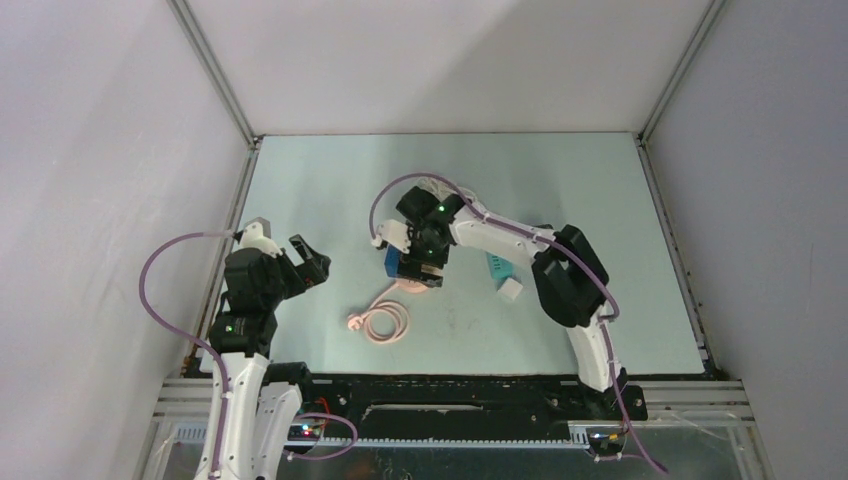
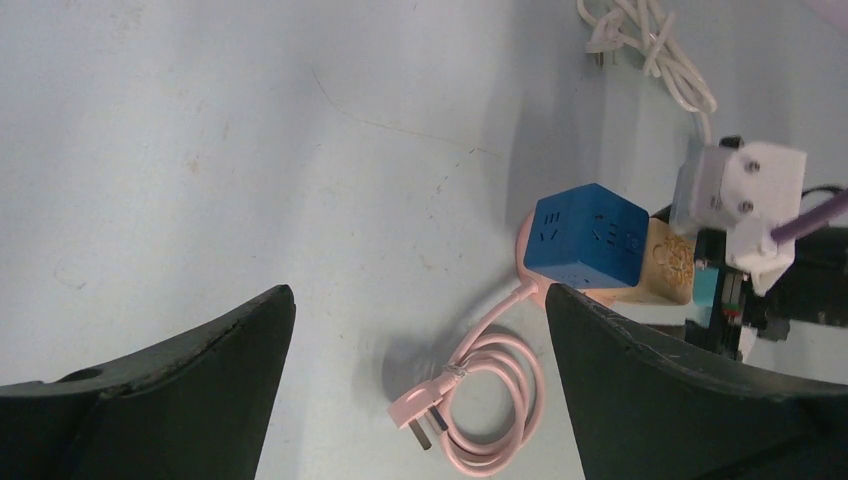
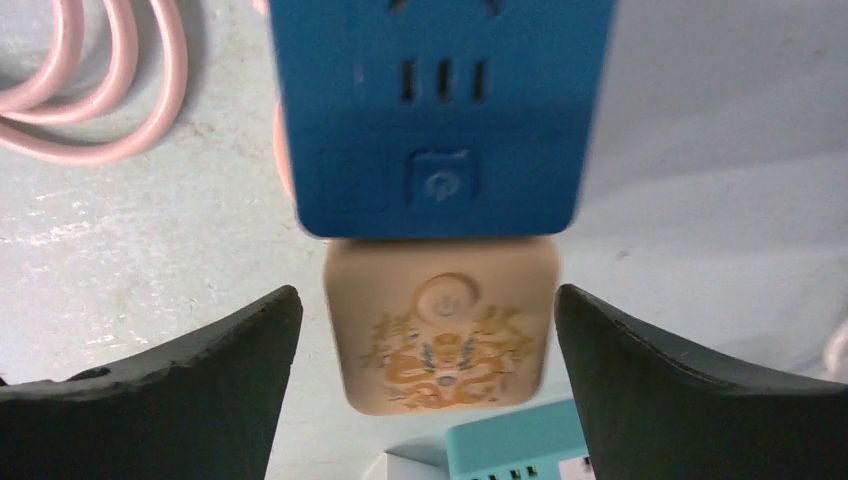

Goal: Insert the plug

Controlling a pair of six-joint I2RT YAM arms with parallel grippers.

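Note:
A blue cube socket sits mid-table, also seen from above and in the left wrist view. A beige cube adapter with a gold dragon print butts against its side. My right gripper is open, with one finger on each side of the beige cube and not touching it. The socket's pink cord lies coiled, and its pink plug rests on the table with its pins showing. My left gripper is open and empty, hovering at the table's left side.
A teal socket block and a small white cube lie right of the right gripper. The teal block shows at the bottom of the right wrist view. A bundled white cable lies beyond the blue cube.

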